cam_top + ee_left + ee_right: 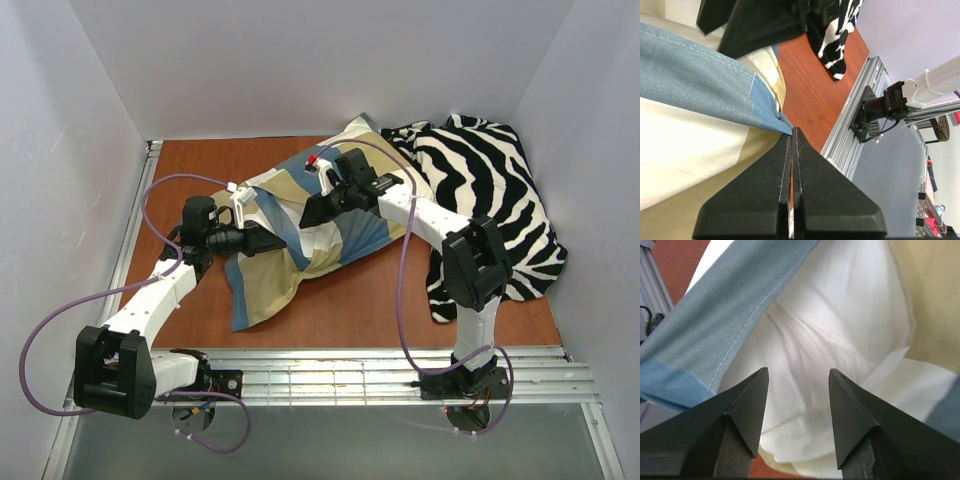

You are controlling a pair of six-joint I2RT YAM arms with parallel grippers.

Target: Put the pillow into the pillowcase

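Pinching the hem, no pillow showing in the mouth

White cloth of the case itself fills much of the right wrist view. It is rumpled, with the blue edging running over it at upper left and a tan panel bordering it on the right. From above, the case lies slantwise across the middle of the table (360, 300), one end toward the back wall and the other toward the near left. The right gripper (798, 371) hangs over the opening with its fingers spread, white cloth showing between them, gripping nothing. The left gripper (792, 131) comes in at the left side of the case, fingers pressed together on the tip of the blue hem. A zebra cloth (490, 180) lies heaped toward the back right corner, just beside the case's far end.
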